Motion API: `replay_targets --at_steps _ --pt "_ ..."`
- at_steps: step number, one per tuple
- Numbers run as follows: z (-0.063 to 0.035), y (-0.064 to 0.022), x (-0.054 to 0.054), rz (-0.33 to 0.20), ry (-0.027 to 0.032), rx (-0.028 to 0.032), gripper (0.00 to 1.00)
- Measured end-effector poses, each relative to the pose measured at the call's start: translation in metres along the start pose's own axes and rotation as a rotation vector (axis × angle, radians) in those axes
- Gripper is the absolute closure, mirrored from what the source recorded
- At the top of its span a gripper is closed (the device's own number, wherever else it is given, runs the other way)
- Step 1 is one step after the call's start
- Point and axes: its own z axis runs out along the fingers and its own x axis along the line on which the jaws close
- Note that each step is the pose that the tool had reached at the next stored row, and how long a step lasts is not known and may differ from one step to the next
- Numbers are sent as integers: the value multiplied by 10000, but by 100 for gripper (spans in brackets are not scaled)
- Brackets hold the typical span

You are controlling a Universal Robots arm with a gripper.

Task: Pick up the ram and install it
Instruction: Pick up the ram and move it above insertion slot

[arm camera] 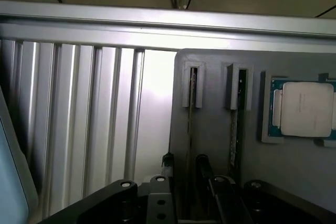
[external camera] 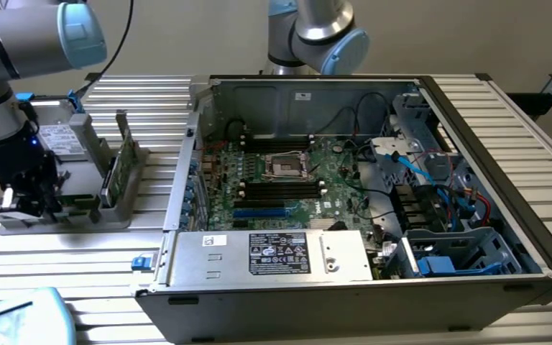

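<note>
Two thin sticks stand on edge in the slots of a grey holder point(arm camera: 212, 77) on the ribbed metal tabletop point(arm camera: 79, 103), seen along their top edges in the wrist view. One is the ram point(arm camera: 192, 85). The second stick point(arm camera: 240, 103), greenish, sits in the neighbouring slot, apart from it. One square silver processor point(arm camera: 307, 109) lies in a pocket of the holder just beyond the second stick, and the faint print on its lid cannot be read.

The claw point(arm camera: 185, 165) is low over the holder with its two black fingers point(arm camera: 202, 165) spread apart, one on each side of the ram. The ram sits in its slot and runs between them. Whether the fingers touch it cannot be told.

In the exterior view the claw point(external camera: 29, 205) hangs from the arm point(external camera: 8, 43) at the holder point(external camera: 84, 221), on the exterior view's left, beside one open computer case point(external camera: 353, 313). Inside the case lies a green motherboard point(external camera: 343, 165) with black and blue sockets. One silver power supply point(external camera: 338, 251) near the case's front carries a black label point(external camera: 279, 253) with white marks too small to read, and a small white sticker point(external camera: 215, 241).
</note>
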Motion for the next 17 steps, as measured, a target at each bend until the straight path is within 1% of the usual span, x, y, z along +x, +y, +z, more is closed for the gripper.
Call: replay_targets --at_steps 2,3,8,12,14,17 --pt "29 -1 -11 -69 6 33 69" --pt "32 -1 -15 -86 10 37 69" --pt "43 0 -21 -104 35 37 69" --pt "88 1 -31 -118 46 41 69" --pt "87 1 -30 -121 64 37 69" --pt "88 0 -31 -120 65 38 69"
